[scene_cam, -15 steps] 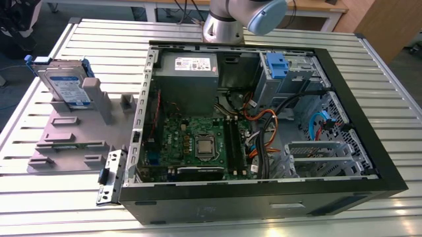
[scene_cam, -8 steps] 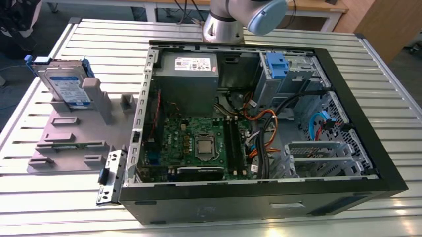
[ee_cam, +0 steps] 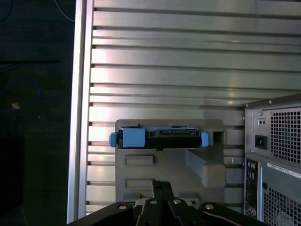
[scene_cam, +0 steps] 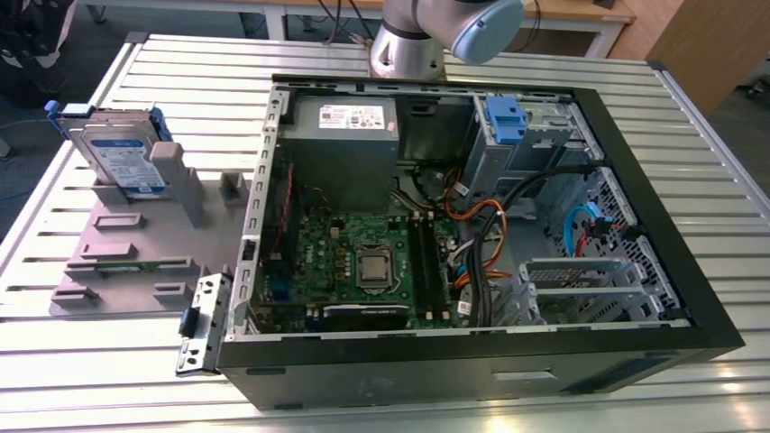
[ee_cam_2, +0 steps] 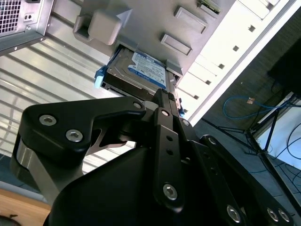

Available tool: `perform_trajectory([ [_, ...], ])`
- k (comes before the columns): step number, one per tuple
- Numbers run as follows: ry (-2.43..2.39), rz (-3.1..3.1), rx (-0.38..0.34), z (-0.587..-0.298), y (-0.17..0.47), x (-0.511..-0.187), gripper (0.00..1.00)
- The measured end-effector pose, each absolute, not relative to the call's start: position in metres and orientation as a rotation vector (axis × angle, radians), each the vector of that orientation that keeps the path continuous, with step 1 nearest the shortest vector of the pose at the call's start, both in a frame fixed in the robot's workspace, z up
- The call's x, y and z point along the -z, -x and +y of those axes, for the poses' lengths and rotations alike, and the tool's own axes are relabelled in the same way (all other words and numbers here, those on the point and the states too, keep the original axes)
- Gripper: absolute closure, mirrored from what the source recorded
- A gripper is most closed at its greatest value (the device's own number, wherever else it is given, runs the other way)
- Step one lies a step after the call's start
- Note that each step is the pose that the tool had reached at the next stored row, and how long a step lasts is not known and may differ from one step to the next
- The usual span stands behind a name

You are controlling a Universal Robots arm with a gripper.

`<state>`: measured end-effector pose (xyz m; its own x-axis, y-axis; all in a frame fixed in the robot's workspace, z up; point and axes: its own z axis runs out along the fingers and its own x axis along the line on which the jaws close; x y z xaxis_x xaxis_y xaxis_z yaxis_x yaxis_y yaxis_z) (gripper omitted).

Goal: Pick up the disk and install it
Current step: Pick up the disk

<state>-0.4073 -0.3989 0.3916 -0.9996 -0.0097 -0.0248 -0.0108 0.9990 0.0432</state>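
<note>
The disk [scene_cam: 121,158] stands on edge in a slot of a grey plastic holder [scene_cam: 121,244] at the exterior view's left, on the slatted metal table. It is silver with a white-and-blue label and a blue carrier bracket around it. In both wrist views the disk [ee_cam_2: 141,70] [ee_cam: 160,138] lies beyond the black gripper [ee_cam_2: 162,96] [ee_cam: 157,186], which hangs apart from it and holds nothing. The arm [scene_cam: 434,36] rises at the far edge of the table behind the computer case.
An open black computer case [scene_cam: 481,361] lies on its side in the middle of the table. Inside are a grey power supply [scene_cam: 343,135], a motherboard and a grey drive bay with a blue latch [scene_cam: 506,122]. The case's rear [ee_cam: 273,150] stands close beside the holder [ee_cam: 160,165].
</note>
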Motion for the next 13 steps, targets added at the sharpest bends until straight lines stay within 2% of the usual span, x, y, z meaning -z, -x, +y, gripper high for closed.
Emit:
perform_trajectory([
  [13, 0.039, 3.116, -0.068, -0.3989, 0.4073, -0.3916, 0.89],
])
